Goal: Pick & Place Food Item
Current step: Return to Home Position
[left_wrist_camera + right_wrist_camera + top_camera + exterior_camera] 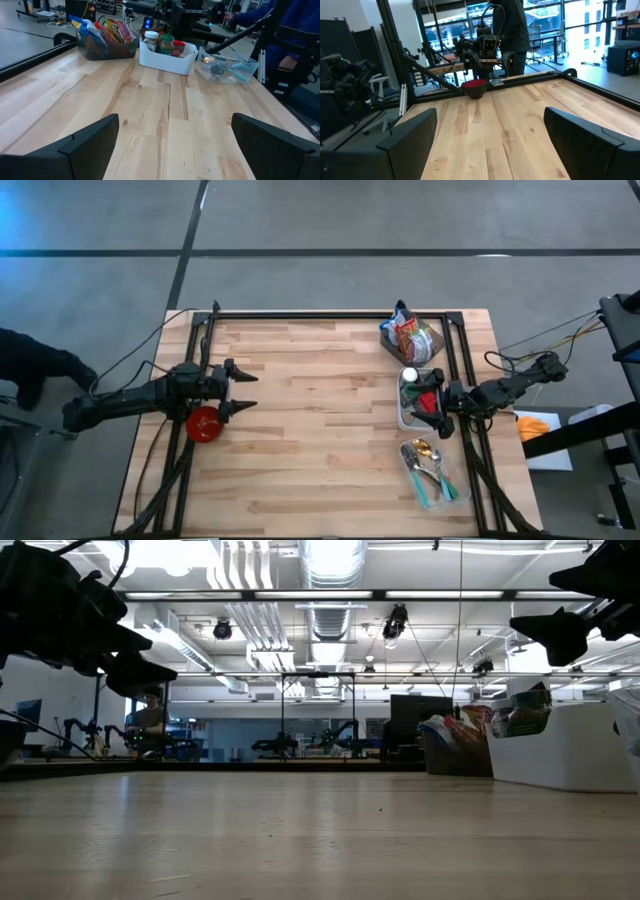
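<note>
Left pincer [248,388] open, empty, at 9 o'clock of counter [320,450], near red bowl [204,423]. Right pincer [421,403] open, empty, above white bin [403,420] at 3 o'clock. Green can [166,45] upright in white bin. Spoons [428,460] in clear bin [458,492], 5 o'clock.

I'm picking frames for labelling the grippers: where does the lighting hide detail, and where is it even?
Low view: the ceiling lights backlight both arms, so the left gripper and right gripper show only as black silhouettes. Right wrist view: bright windows behind, yet the red bowl is legible. High view: even light across the table. Left wrist view: small glints on the transparent bin.
</note>
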